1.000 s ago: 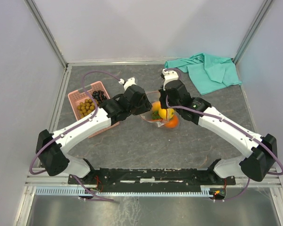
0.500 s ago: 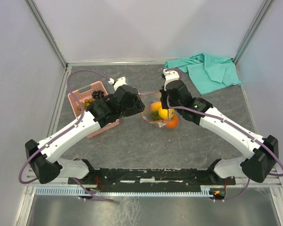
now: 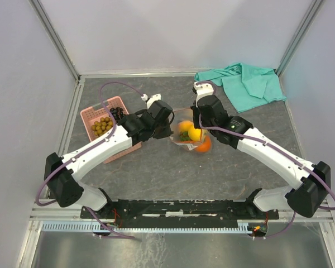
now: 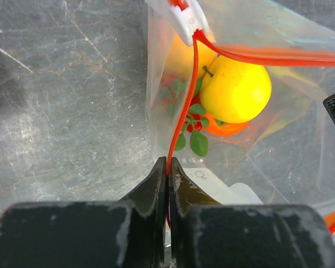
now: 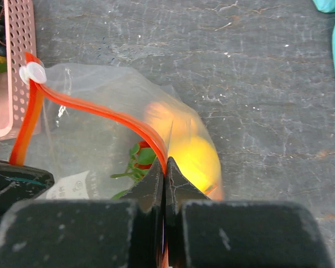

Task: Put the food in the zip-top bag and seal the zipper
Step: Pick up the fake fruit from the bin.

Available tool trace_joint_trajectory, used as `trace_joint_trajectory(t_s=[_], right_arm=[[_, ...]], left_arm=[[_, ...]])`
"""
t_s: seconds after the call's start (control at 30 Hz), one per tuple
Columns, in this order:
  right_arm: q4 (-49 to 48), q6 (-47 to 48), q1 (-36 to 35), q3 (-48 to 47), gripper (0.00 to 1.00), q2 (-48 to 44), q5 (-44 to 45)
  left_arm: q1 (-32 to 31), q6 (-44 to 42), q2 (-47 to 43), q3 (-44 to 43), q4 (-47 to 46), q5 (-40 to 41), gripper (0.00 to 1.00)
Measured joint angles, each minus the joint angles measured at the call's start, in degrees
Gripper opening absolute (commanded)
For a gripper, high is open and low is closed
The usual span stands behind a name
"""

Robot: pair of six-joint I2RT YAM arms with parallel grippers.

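The clear zip-top bag (image 3: 185, 134) sits mid-table between both arms, holding a yellow apple (image 4: 235, 89), an orange (image 4: 226, 127) and a sprig with green leaves and red berries (image 4: 193, 125). Its orange-red zipper (image 4: 185, 100) carries a white slider (image 4: 185, 17). My left gripper (image 4: 168, 163) is shut on the zipper strip at the bag's left side. My right gripper (image 5: 164, 166) is shut on the zipper strip (image 5: 100, 111) at the other side, with the slider (image 5: 32, 72) at the strip's far end. Brown berries (image 3: 102, 126) and dark grapes (image 3: 118, 113) lie in the pink basket.
The pink slotted basket (image 3: 89, 115) stands left of the bag, close to my left arm. A teal cloth (image 3: 245, 84) lies crumpled at the back right. Grey walls and metal rails close off the table's sides and back.
My left arm swung left toward the basket half a second ago and has come back to the right. The right arm and the bag have barely moved.
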State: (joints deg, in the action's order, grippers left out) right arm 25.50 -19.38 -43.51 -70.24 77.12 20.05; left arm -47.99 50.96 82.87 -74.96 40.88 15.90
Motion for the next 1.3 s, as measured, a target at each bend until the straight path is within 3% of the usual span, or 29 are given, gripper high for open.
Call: trace_joint_trajectory(t_s=[0.1,0.2,0.27,0.47,0.7,0.87,1.07,1.3], right_arm=[[0.4,1.0,0.0,0.0,0.01,-0.7,1.8],[0.9,1.7,0.0,0.0,0.01,-1.2,3.5],[1.3,2.0,0.0,0.0,0.02,-1.2,4.3],[1.9,2.5,0.0,0.0,0.01,-1.2,6.2],[2.0,2.8,0.0,0.0,0.01,-1.0,7.4],[2.0,3.3,0.0,-0.5,0.01,0.1,7.5],[2.1,4.5,0.0,-0.9,0.01,1.0,7.5],[2.3,5.9,0.0,-2.3,0.02,2.3,7.4]], left_arm=[[0.0,-1.3,-0.1,-1.4,0.2,0.1,0.15],[0.0,-2.9,-0.2,-2.9,0.3,0.1,0.46],[0.3,-3.9,-0.3,-3.9,0.4,0.1,0.59],[4.7,-6.3,-3.2,-4.4,0.0,-1.4,0.72],[18.6,-8.7,-7.9,-2.0,-1.0,-4.6,0.75],[30.0,-11.7,-5.9,0.1,-0.8,-6.0,0.75],[39.0,-15.1,4.8,-1.2,-2.0,-5.3,0.71],[43.5,-17.6,21.3,-10.6,-2.0,-2.6,0.66]])
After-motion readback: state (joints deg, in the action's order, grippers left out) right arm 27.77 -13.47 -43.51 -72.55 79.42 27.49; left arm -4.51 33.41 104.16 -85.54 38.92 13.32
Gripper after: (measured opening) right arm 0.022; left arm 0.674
